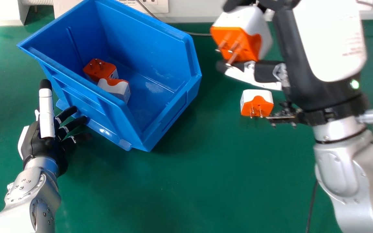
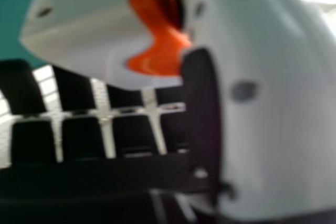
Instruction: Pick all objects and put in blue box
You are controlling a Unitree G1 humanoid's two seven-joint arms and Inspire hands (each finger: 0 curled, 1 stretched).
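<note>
Adapters point(image 1: 257, 104): 2 in box point(image 1: 173, 110), 1 on tbl point(image 1: 206, 187), 1 clamped in R fingers point(image 1: 265, 72), L fingers point(image 1: 77, 123) apart.

blue box point(image 1: 147, 68) on green table point(image 1: 206, 181)

Two adapters point(image 1: 100, 69) in box point(image 1: 141, 45); another point(image 1: 257, 103) right, on table point(image 1: 206, 181).

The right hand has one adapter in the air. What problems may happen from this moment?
The held adapter may slip from the right hand and drop on the green table, as it is not over the blue box. The left hand, close beside the box, might nudge it out of place.
</note>
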